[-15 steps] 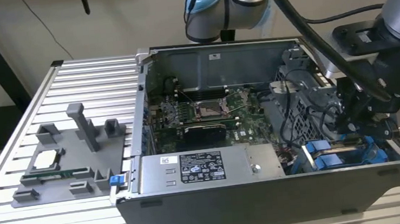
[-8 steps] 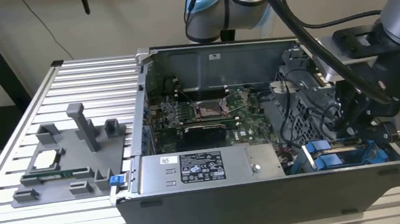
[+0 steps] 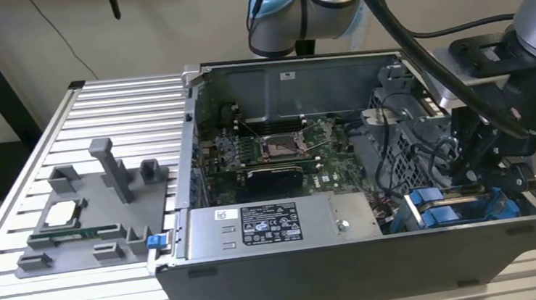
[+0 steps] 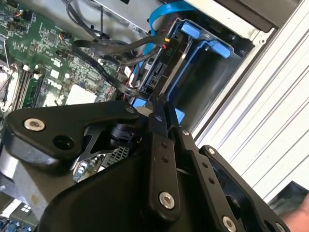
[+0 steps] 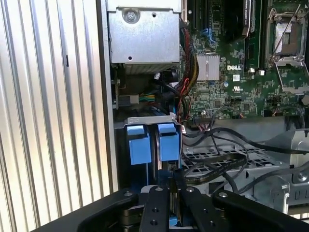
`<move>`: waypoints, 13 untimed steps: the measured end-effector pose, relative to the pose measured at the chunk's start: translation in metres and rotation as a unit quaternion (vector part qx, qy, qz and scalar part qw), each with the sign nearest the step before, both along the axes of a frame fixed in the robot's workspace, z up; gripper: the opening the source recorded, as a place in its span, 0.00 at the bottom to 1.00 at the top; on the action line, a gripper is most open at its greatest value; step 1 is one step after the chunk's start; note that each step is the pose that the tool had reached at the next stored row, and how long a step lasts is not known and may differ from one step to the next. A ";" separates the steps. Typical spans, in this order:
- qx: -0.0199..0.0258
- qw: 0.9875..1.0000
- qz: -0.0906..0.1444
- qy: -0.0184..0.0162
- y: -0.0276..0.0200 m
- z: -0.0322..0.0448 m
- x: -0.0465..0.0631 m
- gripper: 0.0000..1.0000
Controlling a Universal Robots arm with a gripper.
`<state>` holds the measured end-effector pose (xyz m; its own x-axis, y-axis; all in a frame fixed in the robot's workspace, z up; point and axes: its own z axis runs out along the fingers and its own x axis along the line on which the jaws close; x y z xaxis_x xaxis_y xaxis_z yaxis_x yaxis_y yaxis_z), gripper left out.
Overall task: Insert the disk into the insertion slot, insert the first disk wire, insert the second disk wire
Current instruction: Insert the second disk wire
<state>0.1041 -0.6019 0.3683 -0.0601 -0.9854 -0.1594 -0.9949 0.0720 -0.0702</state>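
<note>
Blue rails mark the slot (image 3: 467, 209) at the lower right of the exterior view, and there we see the gripper (image 3: 491, 168) low over it. We think the disk (image 5: 169, 145) sits inside already; whether the gripper clamps anything, we cannot tell.

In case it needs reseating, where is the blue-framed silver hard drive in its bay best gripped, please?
By its raised blue plastic tabs, from above the open case: only that edge seems clear of the grey sheet-metal bay, whose walls enclose its faces.
</note>
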 end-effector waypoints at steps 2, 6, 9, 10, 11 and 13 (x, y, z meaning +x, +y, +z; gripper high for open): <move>0.000 1.000 0.000 0.000 0.0000 0.0000 0.000 0.00; 0.000 1.000 0.000 0.000 0.0000 0.0000 0.000 0.00; 0.000 1.000 0.000 0.000 0.0000 0.0000 0.000 0.00; 0.000 1.000 0.000 0.000 0.0000 -0.0005 0.000 0.00; 0.000 1.000 0.000 0.000 0.0001 -0.0016 0.002 0.00; 0.000 1.000 0.000 0.001 0.0007 -0.0042 0.006 0.00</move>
<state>0.1103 -0.6012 0.3641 -0.0603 -0.9854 -0.1591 -0.9950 0.0720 -0.0690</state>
